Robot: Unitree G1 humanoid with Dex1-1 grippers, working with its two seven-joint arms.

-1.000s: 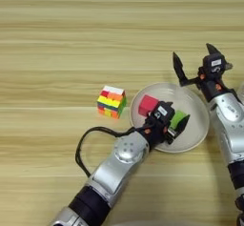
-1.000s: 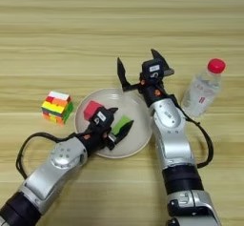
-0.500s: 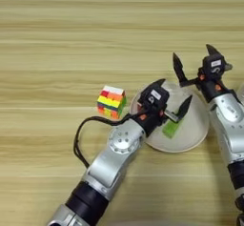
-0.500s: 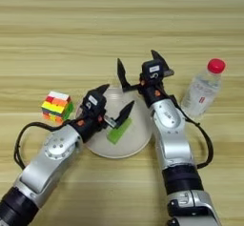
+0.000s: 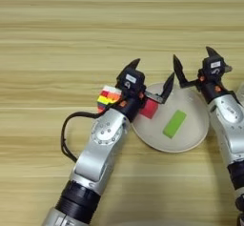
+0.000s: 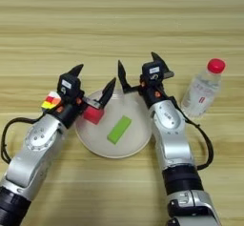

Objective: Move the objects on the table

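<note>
Below our left gripper [image 6: 93,83], fingers spread wide and empty, sits the red cube [image 6: 93,116]; we should move left away from it without closing.

Both claws, left [image 6: 91,81] and right [image 6: 138,67], seemingly hover spread.

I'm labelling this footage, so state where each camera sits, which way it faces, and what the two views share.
Left eye view: on the head, facing down at the table; both arms show, left gripper open over the plate.
Right eye view: same head, reaching further right; adds the bottle beside the open right gripper.
Shared: plate, green block, red cube, puzzle cube.
</note>
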